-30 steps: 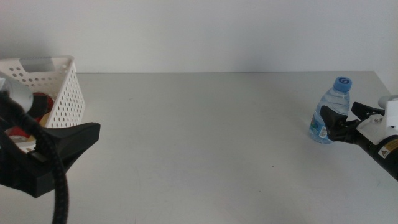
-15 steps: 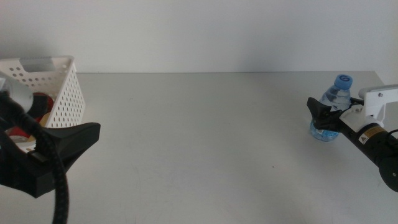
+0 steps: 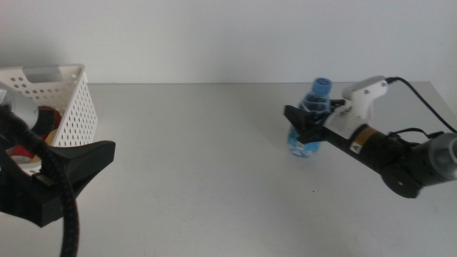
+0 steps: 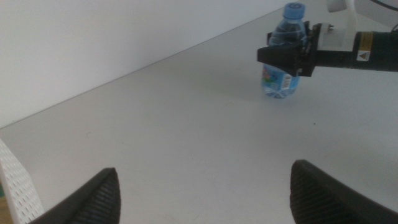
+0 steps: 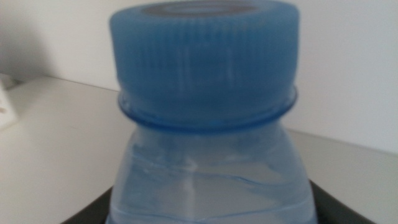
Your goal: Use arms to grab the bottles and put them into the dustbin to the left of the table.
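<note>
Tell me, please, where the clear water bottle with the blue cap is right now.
In the middle view, the clear blue-capped water bottle sits right of centre, gripped by the right end effector, far from the white perforated basket.

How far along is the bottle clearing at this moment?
Partly done: something red already lies in the dustbin at the table's left end. In hand: the right gripper is shut on the water bottle, near the middle-right of the table. Left to do: getting that bottle into the dustbin. The left gripper waits open beside the dustbin.
</note>
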Available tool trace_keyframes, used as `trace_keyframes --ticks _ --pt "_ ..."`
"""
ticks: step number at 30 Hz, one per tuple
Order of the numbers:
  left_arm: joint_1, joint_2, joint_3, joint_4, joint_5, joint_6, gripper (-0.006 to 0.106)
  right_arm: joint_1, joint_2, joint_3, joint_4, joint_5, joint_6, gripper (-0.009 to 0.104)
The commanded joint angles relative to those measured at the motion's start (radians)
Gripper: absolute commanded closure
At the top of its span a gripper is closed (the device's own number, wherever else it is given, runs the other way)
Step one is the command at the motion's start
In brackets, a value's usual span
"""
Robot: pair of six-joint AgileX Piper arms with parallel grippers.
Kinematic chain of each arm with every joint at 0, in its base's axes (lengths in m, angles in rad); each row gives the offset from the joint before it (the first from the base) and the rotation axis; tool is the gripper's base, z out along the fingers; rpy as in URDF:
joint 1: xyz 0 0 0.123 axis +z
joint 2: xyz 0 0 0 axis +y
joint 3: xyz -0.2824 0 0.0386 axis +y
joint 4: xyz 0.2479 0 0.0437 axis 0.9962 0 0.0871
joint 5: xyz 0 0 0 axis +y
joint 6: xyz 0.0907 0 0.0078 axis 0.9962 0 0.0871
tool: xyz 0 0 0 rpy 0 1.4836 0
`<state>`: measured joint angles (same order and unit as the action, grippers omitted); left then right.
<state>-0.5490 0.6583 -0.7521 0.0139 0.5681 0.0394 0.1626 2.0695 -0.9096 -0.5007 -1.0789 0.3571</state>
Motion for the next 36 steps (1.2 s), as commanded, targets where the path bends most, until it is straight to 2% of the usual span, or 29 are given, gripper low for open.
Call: trace_keyframes --ticks 1,6,10,15,20,23,28,31,32,36 --pt "-0.008 0.0 -0.029 0.0 -0.074 -0.016 0.007 0.081 -0.07 -0.107 -0.023 -0.138 0.043 0.096" --pt "-0.008 0.0 -0.029 0.0 -0.074 -0.016 0.007 0.265 -0.029 -0.282 -0.026 0.054 0.063 0.096" --pt "-0.008 0.0 -0.029 0.0 -0.074 -0.016 0.007 0.36 0.049 -0.397 -0.026 0.133 0.063 0.096" --pt "-0.008 0.0 -0.029 0.0 -0.072 -0.016 0.007 0.422 0.128 -0.461 -0.014 0.146 0.038 0.096" --pt "-0.008 0.0 -0.029 0.0 -0.073 -0.016 0.007 0.442 0.138 -0.458 0.058 0.159 0.027 0.088" --pt "-0.008 0.0 -0.029 0.0 -0.074 -0.016 0.007 0.446 0.138 -0.458 0.061 0.168 0.027 0.073" --pt "-0.008 0.0 -0.029 0.0 -0.073 -0.016 0.007 0.445 0.136 -0.457 0.006 0.175 0.033 0.026" --pt "-0.008 0.0 -0.029 0.0 -0.073 -0.016 0.007 0.445 0.104 -0.442 -0.035 0.18 0.052 0.005" --pt "-0.008 0.0 -0.029 0.0 -0.073 -0.016 0.007 0.445 0.089 -0.431 -0.039 0.188 0.053 0.001" --pt "-0.008 0.0 -0.029 0.0 -0.073 -0.016 0.007 0.426 -0.03 -0.345 -0.041 0.268 0.072 0.001"
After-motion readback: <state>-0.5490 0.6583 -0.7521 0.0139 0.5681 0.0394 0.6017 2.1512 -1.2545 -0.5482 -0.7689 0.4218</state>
